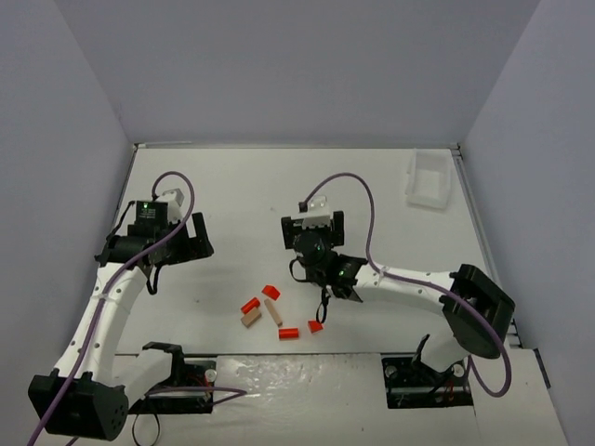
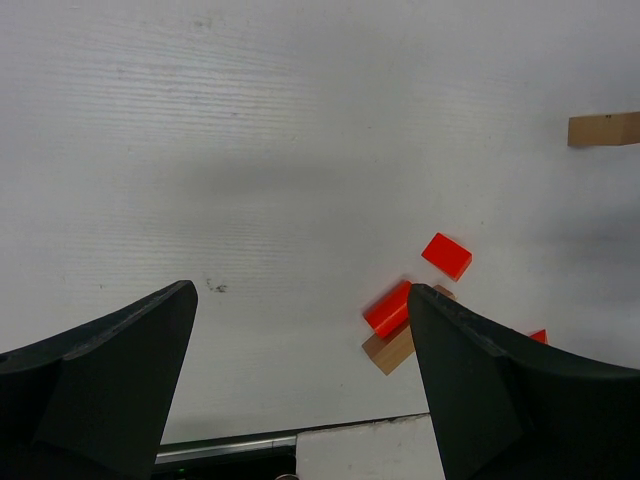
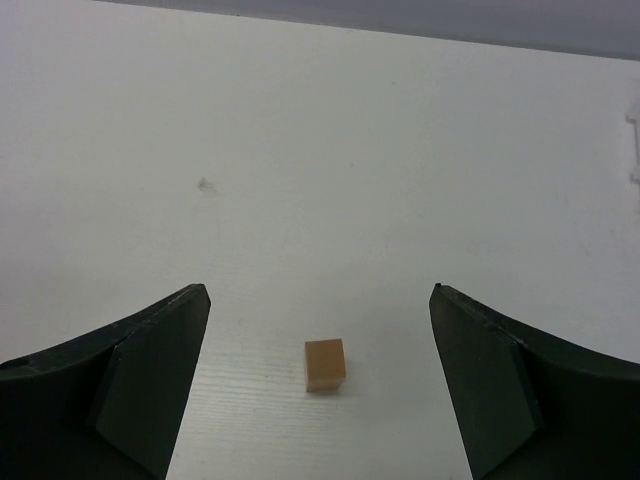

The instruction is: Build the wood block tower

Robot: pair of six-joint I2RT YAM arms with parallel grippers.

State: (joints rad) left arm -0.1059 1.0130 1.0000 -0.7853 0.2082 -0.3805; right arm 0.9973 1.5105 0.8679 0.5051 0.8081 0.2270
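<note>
My right gripper point(image 3: 318, 296): fingers released, wide apart, touching nothing. Tan block point(image 3: 325, 365) stands on table point(image 3: 300, 150) between fingers, about centred, apart from both. It looks near cubic from here; long axis I cannot tell. Loose pieces point(image 1: 274, 314) lie scattered between both arms, nearer to right one, I judge. My left gripper point(image 2: 300, 292) released too, empty; red cylinder point(image 2: 388, 308) on table just beside one finger.

Red blocks point(image 1: 288, 333) and tan blocks point(image 1: 251, 318) lie scattered.
</note>
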